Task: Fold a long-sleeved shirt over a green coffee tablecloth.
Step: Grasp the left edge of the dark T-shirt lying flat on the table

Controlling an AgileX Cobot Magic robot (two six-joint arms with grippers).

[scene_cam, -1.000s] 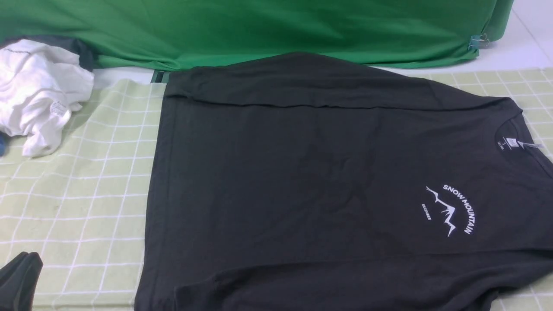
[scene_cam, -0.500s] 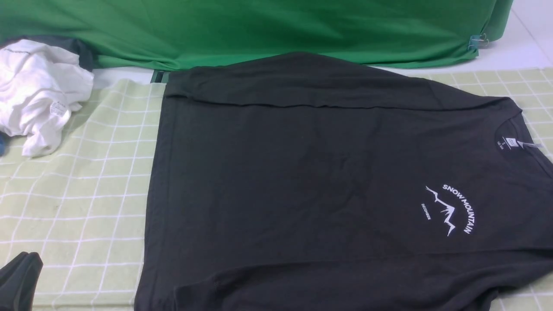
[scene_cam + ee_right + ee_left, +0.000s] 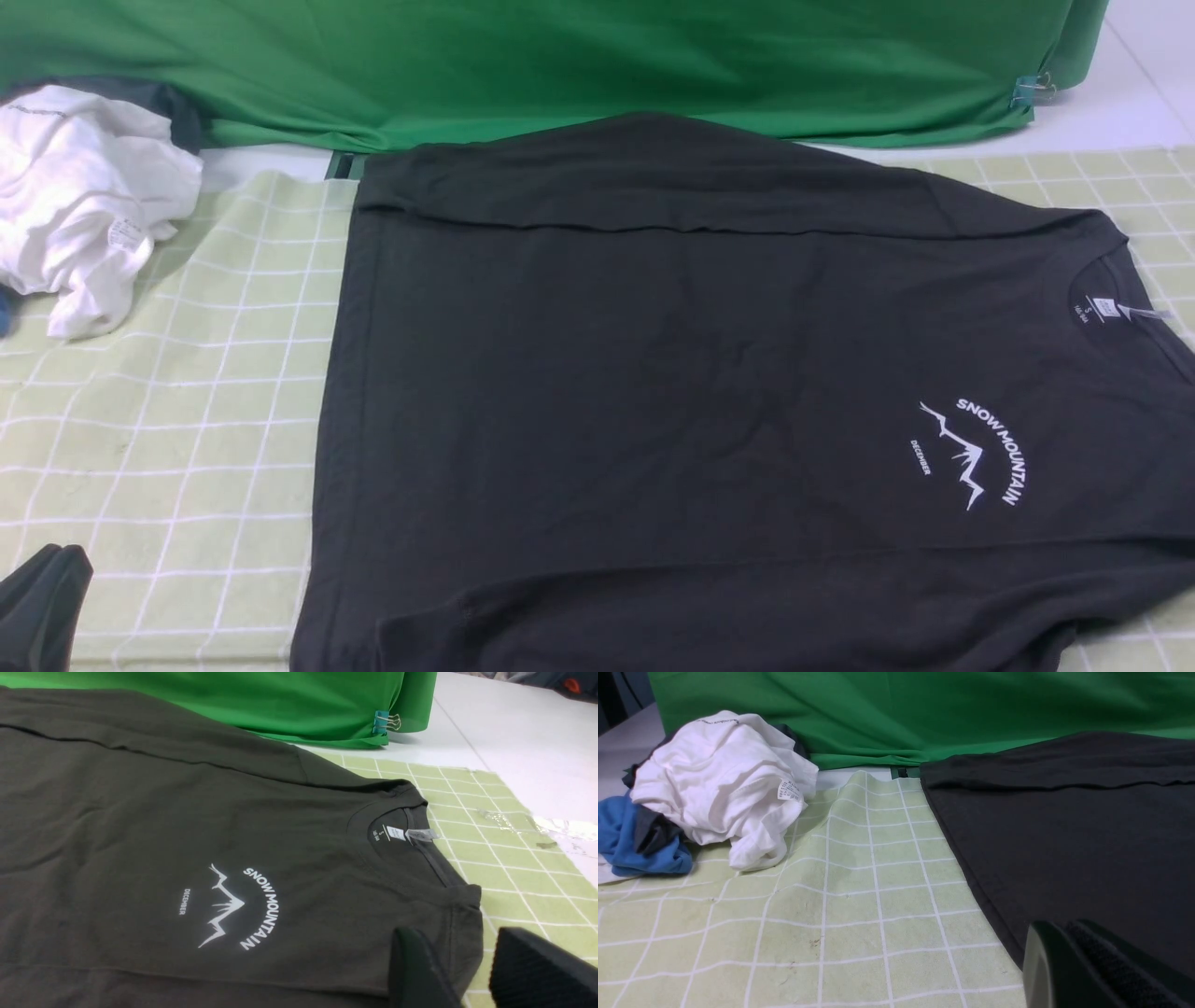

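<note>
Our black soft-knit long-sleeved shirt (image 3: 653, 392) lay flat on the pale yellow-green gridded tablecloth (image 3: 187, 420), collar (image 3: 1116, 299) at three o'clock. It was limp, so we'd pinch its edges. Left hand (image 3: 1069, 970) was closed; right hand (image 3: 460, 947) was parted, seemingly empty.

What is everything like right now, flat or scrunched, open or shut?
Shirt, spread flat, print up, far edge folded over.
Tablecloth, spread flat under the shirt.
White garment, scrunched in a heap.
Blue garment, scrunched beside the white one.
Green fabric, draped, clipped at one corner.
Left gripper, shut, holding nothing.
Right gripper, open, holding nothing.
</note>
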